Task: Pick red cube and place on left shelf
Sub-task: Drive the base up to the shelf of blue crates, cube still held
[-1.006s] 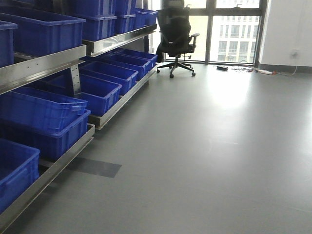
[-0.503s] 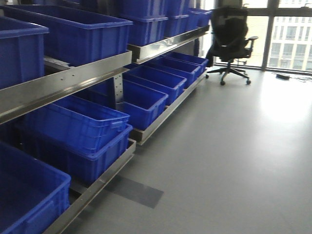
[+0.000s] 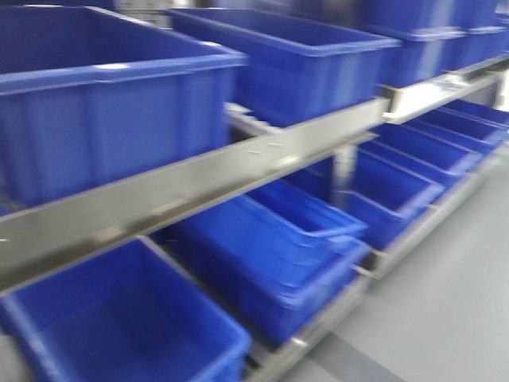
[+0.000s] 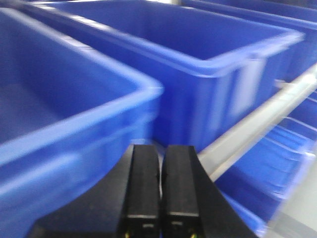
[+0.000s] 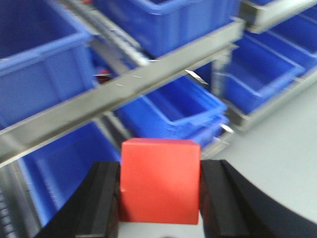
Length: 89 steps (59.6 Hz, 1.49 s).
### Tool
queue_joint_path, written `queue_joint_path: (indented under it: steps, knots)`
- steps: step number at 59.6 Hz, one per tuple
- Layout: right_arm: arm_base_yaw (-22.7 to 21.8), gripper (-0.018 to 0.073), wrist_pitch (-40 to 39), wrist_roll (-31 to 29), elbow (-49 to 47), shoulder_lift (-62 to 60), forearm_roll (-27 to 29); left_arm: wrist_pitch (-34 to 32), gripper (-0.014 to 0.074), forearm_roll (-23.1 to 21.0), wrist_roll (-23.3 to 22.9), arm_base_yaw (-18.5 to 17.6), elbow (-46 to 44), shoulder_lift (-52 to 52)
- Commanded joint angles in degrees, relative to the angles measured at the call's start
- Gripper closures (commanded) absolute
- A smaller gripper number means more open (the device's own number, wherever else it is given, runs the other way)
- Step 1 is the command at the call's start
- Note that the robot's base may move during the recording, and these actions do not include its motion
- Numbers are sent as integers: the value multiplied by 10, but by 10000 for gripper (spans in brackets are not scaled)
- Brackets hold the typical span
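A: Front view first. How many of each?
B: One brushed-steel, multi-tier left shelf [image 3: 199, 179], its front rail slanting from lower left to upper right. Big blue plastic crates [image 3: 111, 103]: two close by on the upper tier, more blurred at upper right. Below are one at lower left and a stacked pair at centre, with the rest too smeared to count. The only open room is the smooth grey floor [image 3: 461, 302], lower right.
A: Left wrist view?
B: Three crate rims, rounded and glossy. The left gripper [image 4: 160, 158] sits bottom centre, its two black fingers pressed together on nothing, near a crate's corner.
A: Right wrist view?
B: One matte, square-edged red cube [image 5: 161, 186], bottom centre, pinched by the right gripper [image 5: 160, 171], whose two black fingers touch its side faces. It is outside the shelf, in front of the rail.
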Motion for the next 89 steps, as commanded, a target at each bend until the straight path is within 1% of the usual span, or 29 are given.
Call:
queue_joint_path:
  steps: [1, 89]
  knots:
    - [0, 504, -49, -2, -15, 4, -2, -50, 495, -1, -1, 0, 14, -9]
    - [0, 504, -49, -2, -15, 10, -2, -50, 495, -1, -1, 0, 14, -9]
